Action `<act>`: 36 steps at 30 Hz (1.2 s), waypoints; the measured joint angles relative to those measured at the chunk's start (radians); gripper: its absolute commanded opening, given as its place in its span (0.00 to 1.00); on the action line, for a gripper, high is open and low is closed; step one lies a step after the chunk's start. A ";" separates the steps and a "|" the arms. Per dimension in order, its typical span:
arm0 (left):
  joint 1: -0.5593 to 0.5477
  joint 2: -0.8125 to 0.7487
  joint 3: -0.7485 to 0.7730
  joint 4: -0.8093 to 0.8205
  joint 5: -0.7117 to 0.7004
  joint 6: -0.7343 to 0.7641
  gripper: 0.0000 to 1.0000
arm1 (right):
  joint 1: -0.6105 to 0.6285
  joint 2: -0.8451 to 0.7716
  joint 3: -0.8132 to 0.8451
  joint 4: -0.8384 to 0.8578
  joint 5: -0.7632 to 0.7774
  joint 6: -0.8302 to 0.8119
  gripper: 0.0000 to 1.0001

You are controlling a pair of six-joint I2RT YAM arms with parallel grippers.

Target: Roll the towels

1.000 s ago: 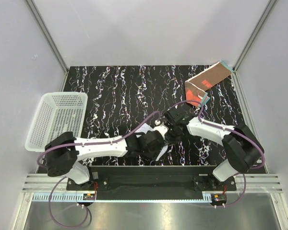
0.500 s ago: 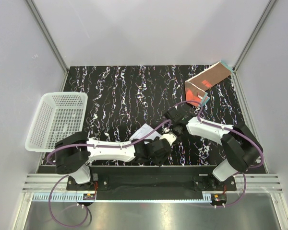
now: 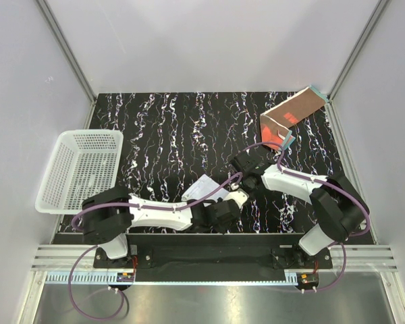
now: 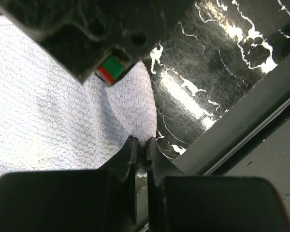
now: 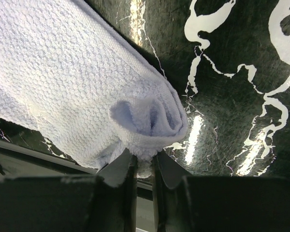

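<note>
The white towel (image 3: 204, 186), partly rolled, lies right of the basket (image 3: 81, 169); the rust-brown towel (image 3: 291, 113) waits farther right. The left gripper (image 4: 141, 143) has just pinched shut on the white towel's corner. The right gripper (image 5: 142, 157) stays clamped on its rolled end, so rolling can likely continue.

The basket (image 3: 81, 169) sits left, the near towel (image 3: 206, 187) centre-front, the far towel (image 3: 293, 111) back-right.

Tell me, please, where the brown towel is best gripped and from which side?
Grip the brown towel at its near end, by the red patch, coming from the table's middle. That end looks folded and faces open surface; the far end is tucked into the far right corner, likely awkward to reach.
</note>
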 measured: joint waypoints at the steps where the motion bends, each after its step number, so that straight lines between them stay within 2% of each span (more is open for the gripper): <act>1: 0.000 -0.001 -0.010 0.011 0.000 -0.004 0.00 | 0.000 0.000 0.000 0.000 -0.001 0.000 0.06; 4: 0.000 -0.024 -0.052 0.060 0.001 -0.027 0.00 | 0.000 0.003 0.000 0.000 -0.002 0.000 0.23; 5: 0.000 -0.040 -0.072 0.073 0.005 -0.037 0.00 | 0.000 0.004 0.000 0.000 -0.006 0.000 0.39; 6: 0.004 -0.056 -0.091 0.080 0.011 -0.050 0.00 | 0.000 0.005 0.000 -0.001 -0.011 0.003 0.48; 9: 0.014 -0.094 -0.138 0.100 0.034 -0.088 0.00 | 0.001 0.007 0.000 -0.003 -0.006 -0.008 0.61; 16: 0.030 -0.132 -0.185 0.134 0.076 -0.163 0.00 | -0.053 0.007 0.000 -0.008 0.002 -0.030 0.68; 26: 0.086 -0.167 -0.222 0.153 0.134 -0.213 0.00 | -0.199 0.007 0.000 -0.054 0.040 -0.094 0.69; 32: 0.121 -0.190 -0.250 0.166 0.169 -0.234 0.00 | -0.219 0.002 0.035 -0.098 0.087 -0.116 0.72; 36: 0.136 -0.197 -0.265 0.186 0.191 -0.245 0.00 | -0.220 -0.077 0.043 -0.100 0.098 -0.117 0.74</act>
